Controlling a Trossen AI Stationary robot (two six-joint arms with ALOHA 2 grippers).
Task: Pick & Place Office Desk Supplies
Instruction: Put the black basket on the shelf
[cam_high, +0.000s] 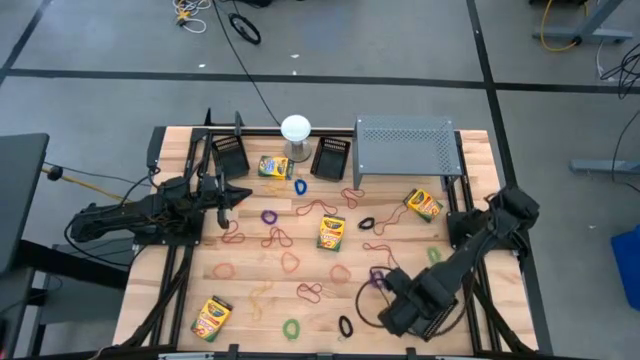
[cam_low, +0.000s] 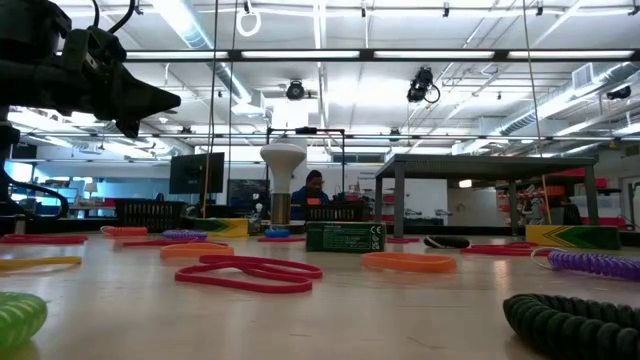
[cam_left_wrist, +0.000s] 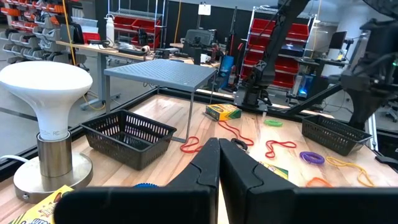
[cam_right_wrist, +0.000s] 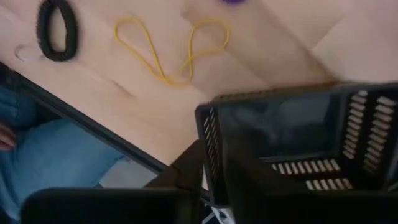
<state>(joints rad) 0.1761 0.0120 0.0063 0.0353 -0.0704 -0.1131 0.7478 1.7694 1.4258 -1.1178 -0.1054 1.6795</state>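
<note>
Right end effector (cam_high: 400, 315) seemingly grips a black mesh bin (cam_right_wrist: 298, 149); left end effector (cam_left_wrist: 217, 165) pinched closed, empty.

- counter (cam_high: 250, 300): pale wood planks
- crayon boxes (cam_high: 331, 232): yellow with green
- mesh bins (cam_high: 332, 157): black
- riser (cam_high: 404, 140): grey, perforated
- globe (cam_high: 296, 128): white
- rubber bands (cam_high: 328, 207): red, orange, purple, blue, green, black, tan
</note>
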